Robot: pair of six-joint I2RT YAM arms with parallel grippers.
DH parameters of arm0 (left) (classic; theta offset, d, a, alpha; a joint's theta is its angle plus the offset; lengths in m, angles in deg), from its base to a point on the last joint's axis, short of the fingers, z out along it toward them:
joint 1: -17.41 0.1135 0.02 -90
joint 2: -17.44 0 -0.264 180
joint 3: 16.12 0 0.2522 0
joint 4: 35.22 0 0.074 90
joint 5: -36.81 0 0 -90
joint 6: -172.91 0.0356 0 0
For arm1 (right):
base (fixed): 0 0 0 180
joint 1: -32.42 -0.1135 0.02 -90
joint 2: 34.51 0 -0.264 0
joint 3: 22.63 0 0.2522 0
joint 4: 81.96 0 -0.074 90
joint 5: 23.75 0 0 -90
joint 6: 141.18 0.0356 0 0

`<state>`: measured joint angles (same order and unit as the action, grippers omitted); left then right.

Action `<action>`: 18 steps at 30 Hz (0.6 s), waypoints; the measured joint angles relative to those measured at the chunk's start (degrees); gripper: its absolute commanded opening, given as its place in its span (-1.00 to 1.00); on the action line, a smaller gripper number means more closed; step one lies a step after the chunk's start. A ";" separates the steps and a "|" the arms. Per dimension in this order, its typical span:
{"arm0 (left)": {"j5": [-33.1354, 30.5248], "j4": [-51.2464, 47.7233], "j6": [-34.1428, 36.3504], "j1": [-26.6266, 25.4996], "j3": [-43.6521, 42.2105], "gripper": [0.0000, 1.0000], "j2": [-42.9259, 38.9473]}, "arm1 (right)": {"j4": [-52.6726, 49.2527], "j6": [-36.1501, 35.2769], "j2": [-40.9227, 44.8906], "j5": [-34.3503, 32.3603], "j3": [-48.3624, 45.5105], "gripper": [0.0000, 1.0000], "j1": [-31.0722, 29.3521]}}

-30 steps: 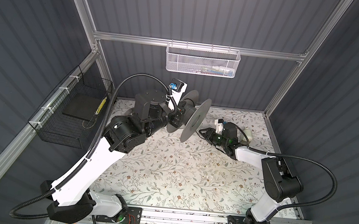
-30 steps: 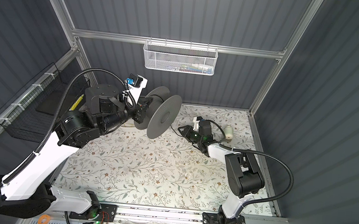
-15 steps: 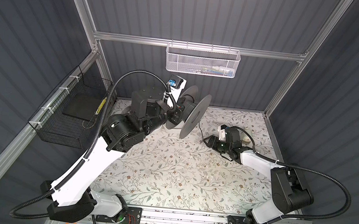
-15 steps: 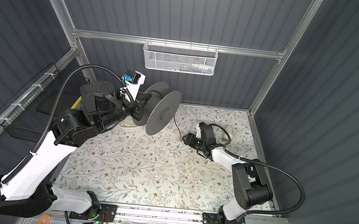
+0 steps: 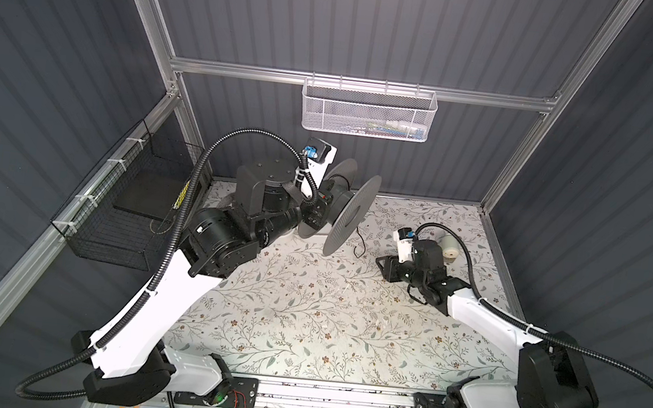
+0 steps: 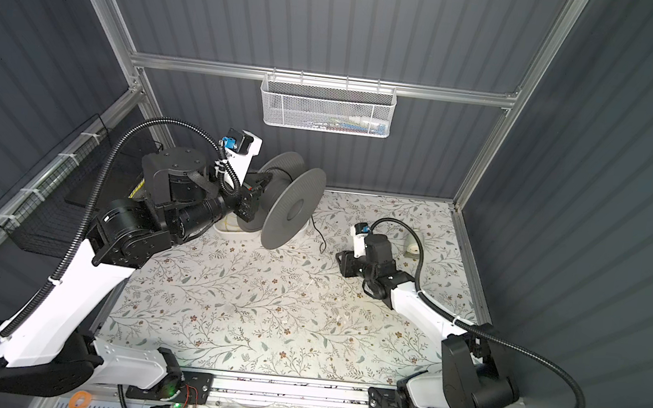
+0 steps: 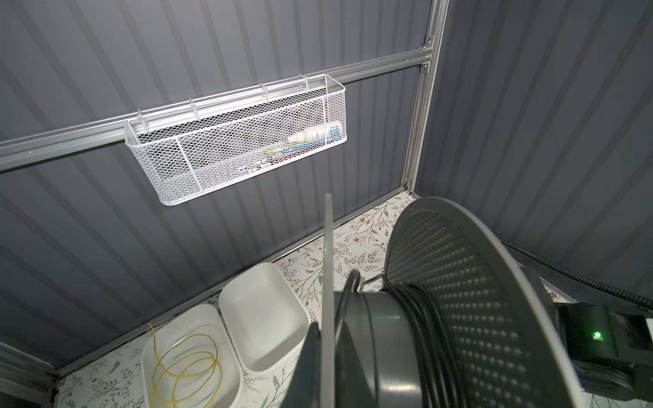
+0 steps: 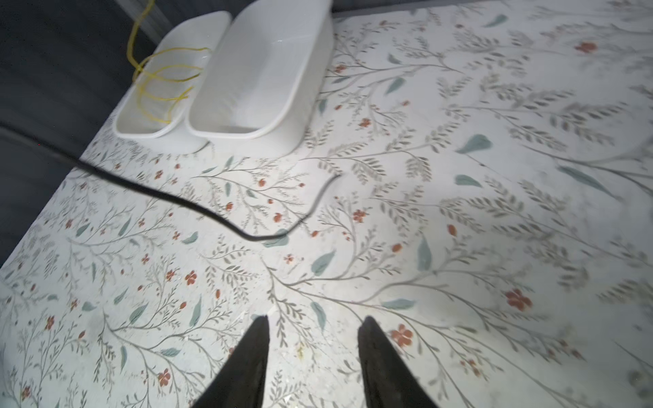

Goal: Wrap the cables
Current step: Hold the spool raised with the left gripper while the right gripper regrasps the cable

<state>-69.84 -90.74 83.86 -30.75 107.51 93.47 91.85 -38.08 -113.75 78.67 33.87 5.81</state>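
my left gripper is clamped tight on one flange of the grey spool, holding it up off the floral mat near the back wall. the cable sits in several turns around the hub, and its loose end drops to the mat. my right gripper hangs low over the mat, jaws parted about halfway, nothing between them. the cable's end lies ahead of it, well apart, between it and the white trays.
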 measured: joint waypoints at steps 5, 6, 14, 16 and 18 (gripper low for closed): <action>-0.31 -0.92 -0.76 0.00 2.29 -1.00 0.00 | 5.53 -2.82 -0.04 2.36 -3.43 0.08 -2.93; -0.28 -1.11 -1.01 0.00 2.64 -1.00 0.00 | 6.38 -3.17 -0.15 2.23 -3.48 0.09 -3.32; -0.20 -3.54 -2.23 0.00 5.84 -1.00 0.76 | 10.84 -5.20 -3.72 -1.60 -1.81 0.11 -3.76; -0.22 -3.80 -2.27 0.00 6.67 -1.00 1.11 | 10.91 -5.66 -3.96 -2.19 -1.05 0.12 -3.72; -0.22 -3.91 -2.49 0.00 7.10 -1.00 1.36 | 11.13 -5.88 -4.07 -2.23 -0.35 0.12 -3.65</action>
<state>-70.05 -94.65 81.37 -30.75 114.61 94.82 102.97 -43.96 -117.81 76.44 33.52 2.16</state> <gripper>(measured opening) 0.086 0.557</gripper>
